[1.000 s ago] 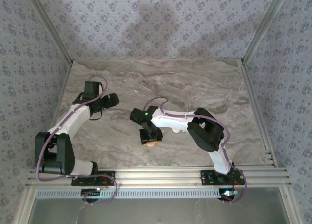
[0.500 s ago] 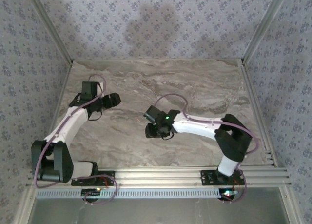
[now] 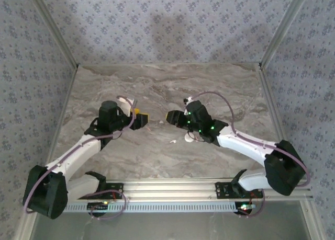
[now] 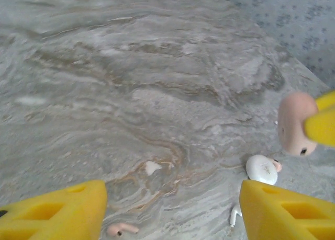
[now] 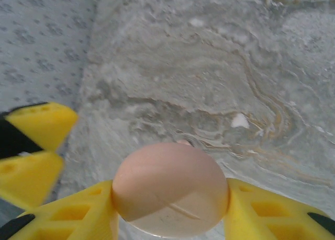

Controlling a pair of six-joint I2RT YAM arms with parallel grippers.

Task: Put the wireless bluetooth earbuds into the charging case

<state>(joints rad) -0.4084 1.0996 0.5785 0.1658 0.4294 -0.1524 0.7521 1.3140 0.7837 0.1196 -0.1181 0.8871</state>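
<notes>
My right gripper [image 5: 170, 211] is shut on a round pink charging case [image 5: 170, 187], held above the marble table; the same case [image 4: 294, 123] appears at the right of the left wrist view. A small pink earbud [image 4: 121, 229] lies on the table just in front of my left gripper [image 4: 170, 211], which is open with nothing between its yellow fingers. A white earbud [image 4: 234, 216] with a short stem lies by the right finger, next to a round white case [image 4: 261, 168]. From above, the left gripper [image 3: 140, 120] and right gripper [image 3: 170, 116] face each other mid-table, with the white earbud [image 3: 172, 142] below them.
The marble table [image 3: 220, 88] has patterned walls at the back and sides. An aluminium rail [image 3: 172, 187] carrying both arm bases runs along the near edge. The white case [image 3: 188, 138] lies under the right forearm.
The left arm swung inward to the table's middle. The right gripper carried the pink case from the near side up toward the centre. The left gripper moved right and its fingers narrowed.
</notes>
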